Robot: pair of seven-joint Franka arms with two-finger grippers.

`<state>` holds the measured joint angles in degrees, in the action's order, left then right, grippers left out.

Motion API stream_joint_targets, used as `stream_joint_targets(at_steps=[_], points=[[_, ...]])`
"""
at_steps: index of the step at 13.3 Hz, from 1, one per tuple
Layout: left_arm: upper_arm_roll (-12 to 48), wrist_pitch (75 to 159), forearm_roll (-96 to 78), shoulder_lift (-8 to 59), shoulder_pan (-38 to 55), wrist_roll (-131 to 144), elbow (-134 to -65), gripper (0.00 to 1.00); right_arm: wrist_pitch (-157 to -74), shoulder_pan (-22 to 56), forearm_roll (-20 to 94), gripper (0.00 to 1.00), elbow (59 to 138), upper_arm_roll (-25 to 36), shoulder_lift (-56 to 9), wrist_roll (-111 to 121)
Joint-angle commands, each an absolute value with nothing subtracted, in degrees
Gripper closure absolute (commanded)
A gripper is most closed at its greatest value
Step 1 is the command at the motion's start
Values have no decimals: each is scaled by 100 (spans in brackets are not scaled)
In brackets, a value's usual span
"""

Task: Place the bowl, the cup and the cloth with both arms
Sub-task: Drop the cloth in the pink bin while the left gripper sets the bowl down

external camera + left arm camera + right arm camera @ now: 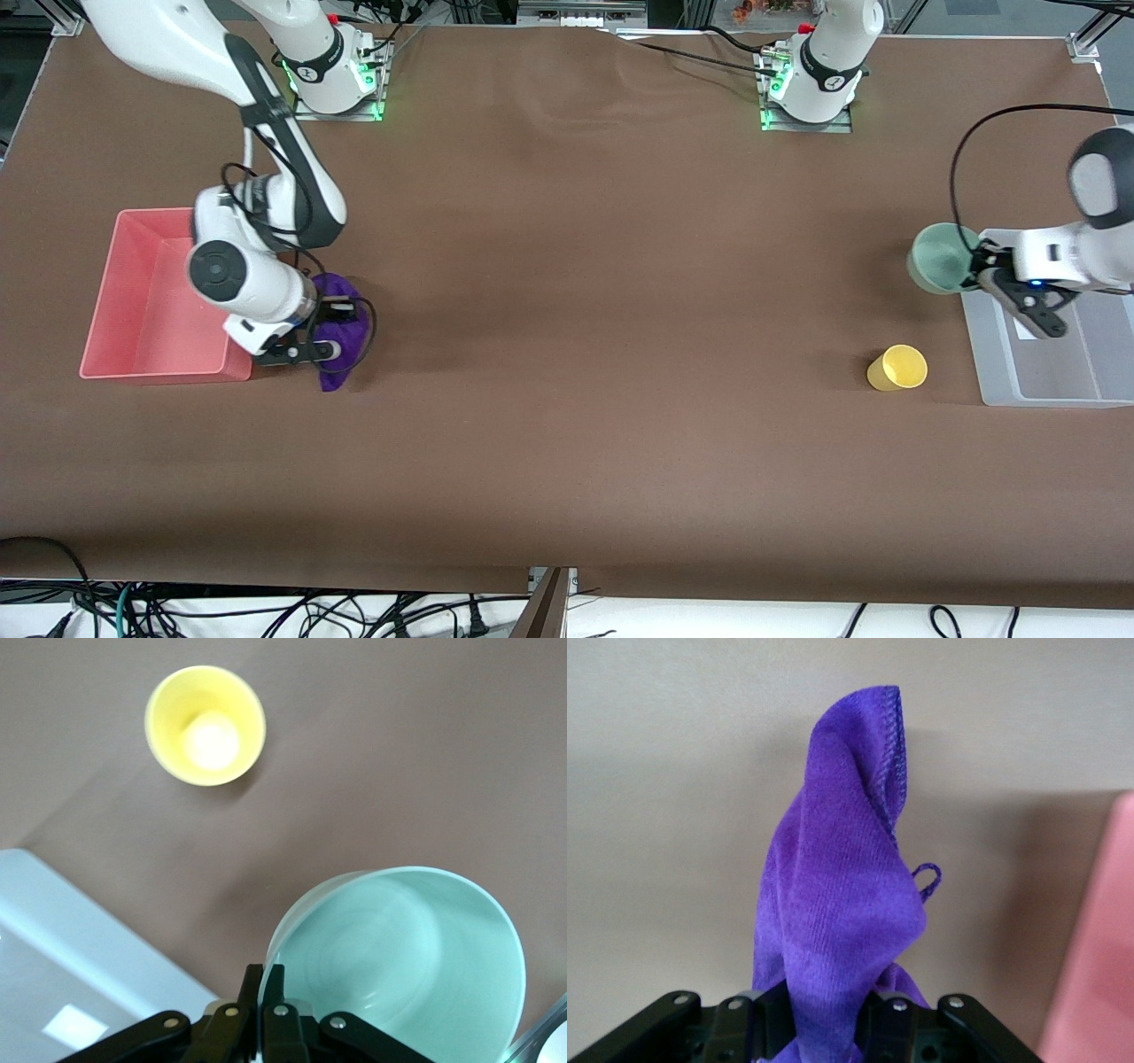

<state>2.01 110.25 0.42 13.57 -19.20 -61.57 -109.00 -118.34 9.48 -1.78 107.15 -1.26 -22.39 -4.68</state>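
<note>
cloth (341, 341) beside pink bin (142, 301) rim, right tool (330, 330) gripping.

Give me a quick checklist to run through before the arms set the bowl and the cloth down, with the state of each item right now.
1. Left gripper shut on the bowl rim: ok, fingers pinch the wall.
2. Bowl off the table, over the edge of the clear tray: ok, though it hangs tilted.
3. Right gripper shut on the cloth: ok, cloth dangles from the fingers.
4. Cloth over the pink bin: not ok, it hangs beside the bin, over the table.
5. Cup out of the way: ok, upright on the table, apart from the tray, nearer the front camera than the bowl.
6. Bin contents: ok, nothing visible inside.
</note>
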Motion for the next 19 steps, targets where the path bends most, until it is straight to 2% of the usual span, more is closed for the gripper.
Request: stream_joint_targets(at_steps=[1, 3, 4, 6, 9, 15, 16, 17, 18, 19], points=[[246, 10828, 629, 1977, -2267, -6749, -10196, 100, -10036, 730, -141, 100, 9576, -97, -2092, 68], [246, 10880, 755, 2161, -2582, -7012, -10143, 100, -8742, 721, -149, 100, 8706, 288, -2092, 787], [237, 10907, 765, 2345, -2723, -7222, -9942, 100, -8354, 712, -167, 100, 8475, 551, -2092, 1322], [237, 11064, 791, 2836, -2873, -7426, -9573, 100, -8183, 712, -246, 100, 8437, 1131, -2092, 2167], [237, 12047, 782, 3391, -3172, -7637, -9571, 100, -8655, 703, -220, 100, 8708, 1897, -2390, 3319], [237, 12190, 791, 3568, -3375, -7690, -9571, 100, -10053, 554, -185, 100, 9877, 2013, -2627, 3437], [237, 12190, 774, 3560, -3366, -7690, -9571, 35, -10237, 545, -185, 100, 9992, 2021, -2671, 3437], [246, 12156, 756, 3533, -3358, -7690, -9563, 0, -10344, 545, -176, 75, 10011, 2021, -2689, 3428], [263, 12103, 756, 3464, -3340, -7682, -9563, 0, -10345, 545, -150, 14, 9993, 2021, -2689, 3419], [290, 12059, 765, 3289, -3314, -7656, -9562, 0, -10275, 545, -115, 0, 9958, 2013, -2629, 3419]])
